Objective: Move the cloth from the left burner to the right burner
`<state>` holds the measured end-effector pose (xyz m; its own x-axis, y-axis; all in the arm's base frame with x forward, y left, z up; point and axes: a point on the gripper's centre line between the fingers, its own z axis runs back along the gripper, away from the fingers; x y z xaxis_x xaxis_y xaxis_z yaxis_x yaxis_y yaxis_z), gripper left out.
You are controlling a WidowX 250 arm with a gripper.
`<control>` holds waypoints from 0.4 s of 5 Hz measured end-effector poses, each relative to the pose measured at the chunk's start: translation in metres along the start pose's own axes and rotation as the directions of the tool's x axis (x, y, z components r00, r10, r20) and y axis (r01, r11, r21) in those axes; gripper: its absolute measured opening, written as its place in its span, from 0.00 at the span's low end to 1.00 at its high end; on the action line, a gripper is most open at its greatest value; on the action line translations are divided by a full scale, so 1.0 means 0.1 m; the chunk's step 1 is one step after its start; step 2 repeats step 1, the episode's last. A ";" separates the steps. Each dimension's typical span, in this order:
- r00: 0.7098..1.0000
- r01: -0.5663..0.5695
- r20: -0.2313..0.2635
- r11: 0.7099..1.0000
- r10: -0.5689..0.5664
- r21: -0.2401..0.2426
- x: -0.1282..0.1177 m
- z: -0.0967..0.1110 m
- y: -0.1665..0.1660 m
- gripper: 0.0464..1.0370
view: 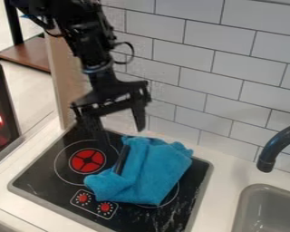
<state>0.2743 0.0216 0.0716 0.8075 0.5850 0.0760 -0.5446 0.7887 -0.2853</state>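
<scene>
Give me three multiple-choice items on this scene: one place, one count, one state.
1. Where does the cloth lie?
A) in the sink
B) over the right burner
C) on the left burner's centre

2. How many red knobs show on the stove?
A) two
B) four
C) five

3. How is the gripper?
A) shut on the faucet
B) shut, empty
C) open

1 B: its ring peeks out below the cloth.
2 A: they sit side by side in front.
3 C: its fingers stand wide apart.
</scene>
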 end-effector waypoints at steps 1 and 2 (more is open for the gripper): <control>1.000 0.004 -0.004 1.000 -0.004 -0.001 0.01 0.03 0.05 0.96; 1.000 0.004 -0.004 1.000 -0.004 -0.001 0.01 0.03 0.05 0.96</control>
